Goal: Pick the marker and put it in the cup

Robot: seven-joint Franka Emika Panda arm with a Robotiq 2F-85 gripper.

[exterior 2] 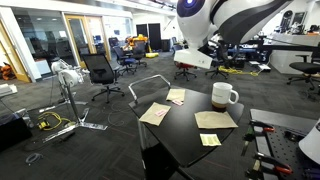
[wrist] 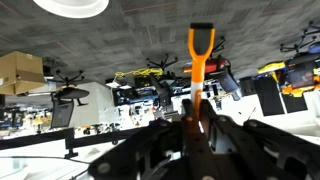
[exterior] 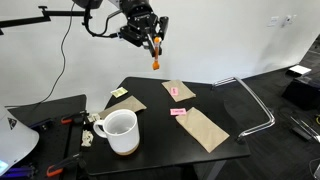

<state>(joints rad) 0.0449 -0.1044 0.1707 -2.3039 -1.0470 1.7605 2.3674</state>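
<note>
White cup (exterior: pixel 122 131) stands empty; end effector (exterior: pixel 153 42) clamps the marker (exterior: pixel 155 57) aloft.

One marker (exterior: pixel 155 55), one cup (exterior: pixel 120 130), three brown paper sheets (exterior: pixel 205 128).

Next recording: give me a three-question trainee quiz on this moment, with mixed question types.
1. True or false: the pincer is shut on the marker, high above the table.
2. Multiple choice: the cup is A) tipped on its side, B) upright on the table, C) held in the pincer.
3. Fill in: the marker's colour is ____.
Key: 1 true; 2 B; 3 orange.
</note>
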